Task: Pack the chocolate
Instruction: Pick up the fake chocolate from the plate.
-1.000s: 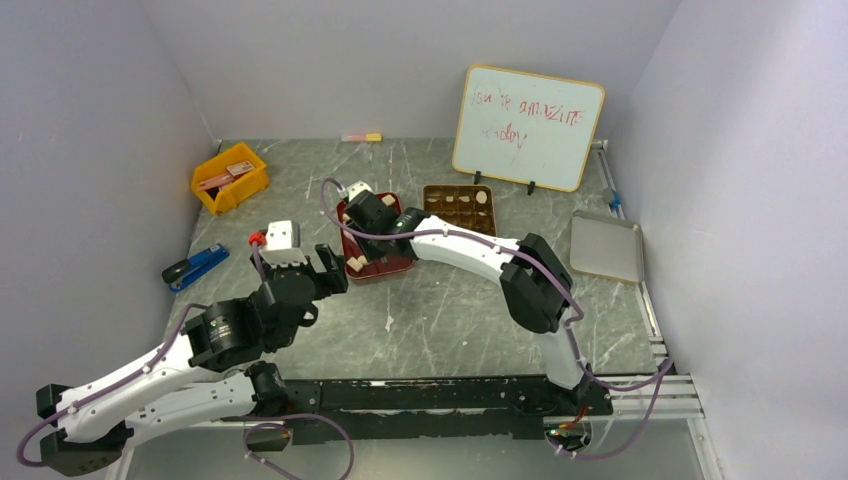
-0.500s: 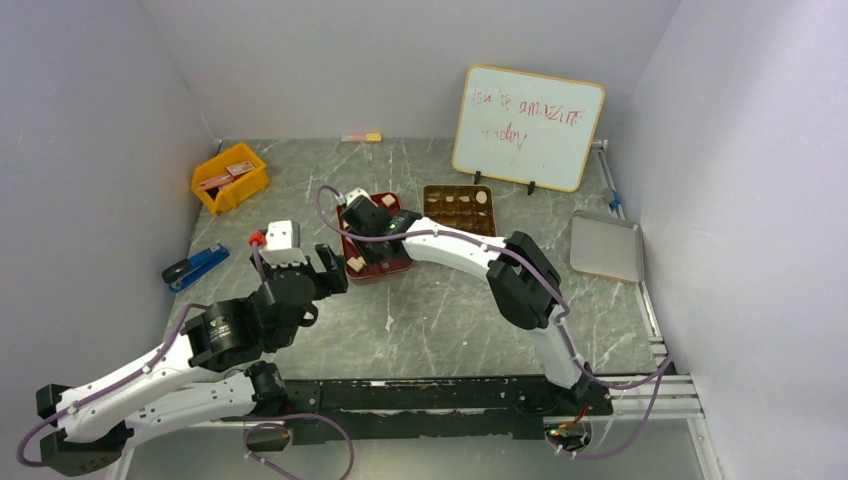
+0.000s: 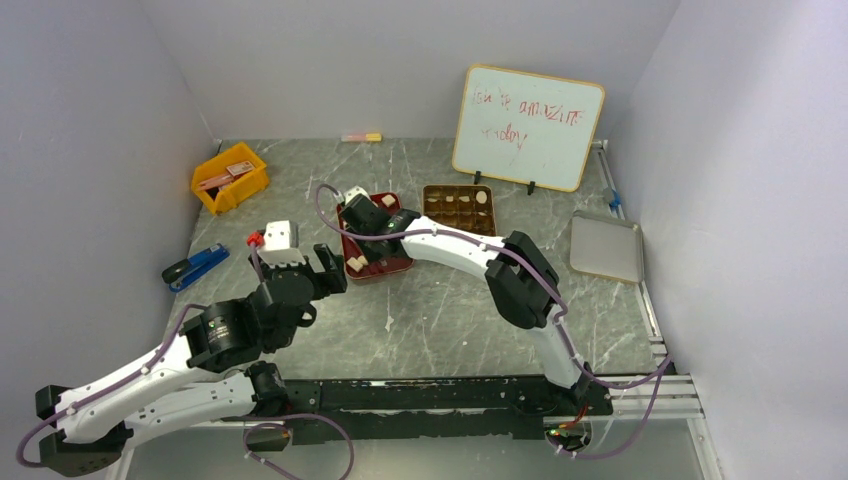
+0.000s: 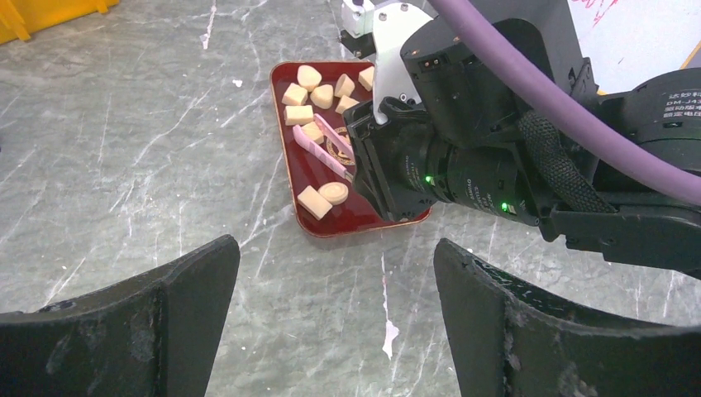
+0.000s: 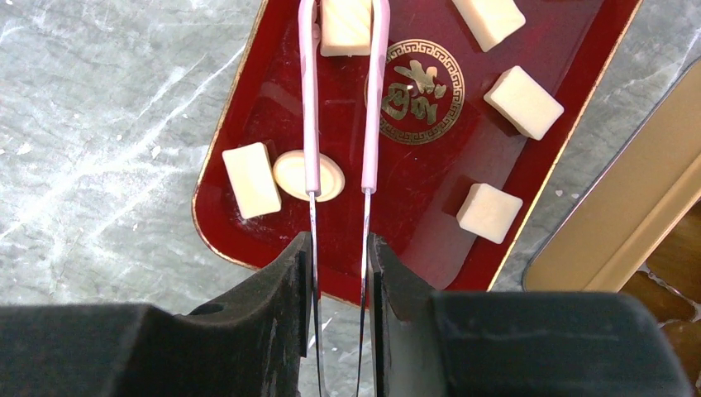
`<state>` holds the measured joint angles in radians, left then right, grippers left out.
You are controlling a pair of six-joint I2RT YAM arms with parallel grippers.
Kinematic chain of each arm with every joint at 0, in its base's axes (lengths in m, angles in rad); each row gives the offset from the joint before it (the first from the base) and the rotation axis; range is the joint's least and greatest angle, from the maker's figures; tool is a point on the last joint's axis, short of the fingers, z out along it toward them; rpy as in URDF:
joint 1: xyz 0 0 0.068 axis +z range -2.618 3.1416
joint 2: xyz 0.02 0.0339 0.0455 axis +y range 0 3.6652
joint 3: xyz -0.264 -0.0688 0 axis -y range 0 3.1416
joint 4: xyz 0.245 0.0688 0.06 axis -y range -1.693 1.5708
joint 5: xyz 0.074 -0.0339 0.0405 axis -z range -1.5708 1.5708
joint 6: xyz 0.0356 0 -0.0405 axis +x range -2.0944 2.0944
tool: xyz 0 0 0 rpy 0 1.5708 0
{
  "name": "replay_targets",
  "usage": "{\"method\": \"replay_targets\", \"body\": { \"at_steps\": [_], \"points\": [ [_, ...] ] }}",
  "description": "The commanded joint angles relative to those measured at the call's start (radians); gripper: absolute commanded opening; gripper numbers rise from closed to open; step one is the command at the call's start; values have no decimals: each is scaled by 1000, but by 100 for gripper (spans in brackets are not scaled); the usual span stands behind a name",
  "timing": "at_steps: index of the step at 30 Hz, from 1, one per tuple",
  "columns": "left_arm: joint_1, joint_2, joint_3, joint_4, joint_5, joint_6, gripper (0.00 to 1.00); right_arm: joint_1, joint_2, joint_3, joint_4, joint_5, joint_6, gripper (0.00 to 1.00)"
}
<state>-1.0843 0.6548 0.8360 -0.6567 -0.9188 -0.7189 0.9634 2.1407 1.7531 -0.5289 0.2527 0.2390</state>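
You're early in the packing. Most of the chocolate (image 4: 299, 114) sits loose in the red tray (image 5: 397, 198), with a good handful of pale pieces spread over it. Only about three show in the far compartments of the brown divided tin (image 3: 470, 218), just beside the tray on its right. The tin's lid (image 3: 605, 247) lies well apart near the right edge of the desk (image 3: 440, 310), so closing up is also left to do. Your right gripper (image 5: 339, 244) is clenched on a pair of pink tweezers (image 5: 308, 99), whose arms straddle one chocolate piece (image 5: 345, 25) about midway along the tray's left side. The arms look to be touching its sides, but you can't tell whether it is pinched firmly enough to lift. Your left gripper (image 4: 333, 256) is released, jaws spread wide and holding nothing, hovering over bare desk near the tray's near end. Mind the tray's raised rim when you carry a piece out, and then the tin's gold wall right after it; the two sit close, so the hop is short but crosses two edges. The whiteboard (image 3: 528, 125) stands just behind the tin, limiting any overshoot. There's open desk in the near middle, whereas the left gripper crowds the tray's near-left side.
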Motion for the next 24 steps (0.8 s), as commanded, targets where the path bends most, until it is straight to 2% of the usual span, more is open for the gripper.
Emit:
{"method": "replay_targets", "body": {
  "at_steps": [1, 18, 24],
  "points": [
    [-5, -9, 16, 5, -22, 0, 92, -3, -48, 8, 10, 19, 4, 12],
    [-5, -1, 13, 0, -21, -13, 92, -2, -230, -94, 18, 61, 14, 7],
    [-5, 0, 11, 0, -19, -13, 92, -33, -344, -180, 26, 94, 26, 7]
  ]
}}
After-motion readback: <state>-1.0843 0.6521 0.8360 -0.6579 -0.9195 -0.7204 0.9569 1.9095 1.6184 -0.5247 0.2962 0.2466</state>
